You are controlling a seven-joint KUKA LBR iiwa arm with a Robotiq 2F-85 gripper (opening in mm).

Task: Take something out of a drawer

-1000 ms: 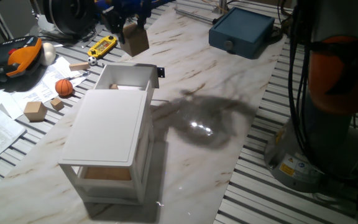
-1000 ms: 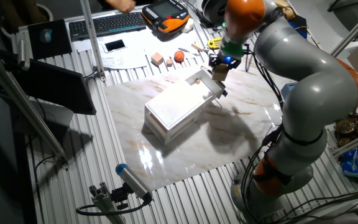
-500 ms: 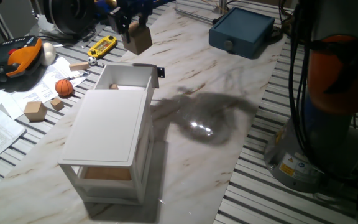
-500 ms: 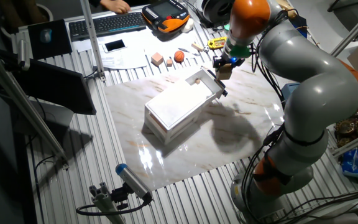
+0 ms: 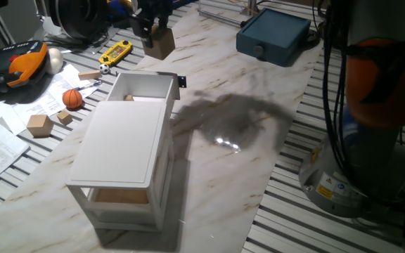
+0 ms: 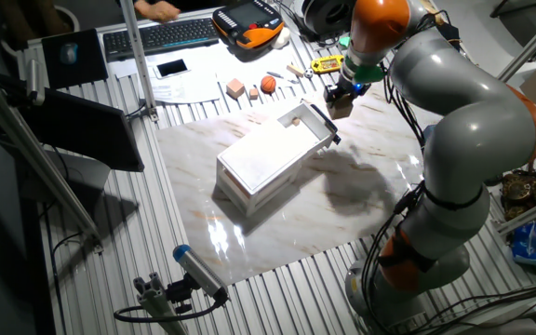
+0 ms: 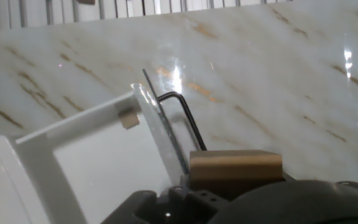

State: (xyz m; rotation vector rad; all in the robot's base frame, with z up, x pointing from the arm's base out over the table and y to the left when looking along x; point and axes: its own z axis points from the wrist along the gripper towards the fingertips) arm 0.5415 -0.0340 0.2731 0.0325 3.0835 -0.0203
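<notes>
One tool (image 5: 153,27) grips the wooden block (image 5: 162,42) beyond the open drawer (image 5: 145,88), clear for setting down.

Arm (image 6: 454,130): large rounded silver-grey link housings joined by orange joint rings (one at the top near 12 o'clock, one low near the base). Black cable bundle (image 5: 336,105) runs alongside the links. Base (image 5: 332,183): grey cylinder carrying a yellow warning label. Gripper (image 5: 152,15): dark body with blue fittings.
</notes>
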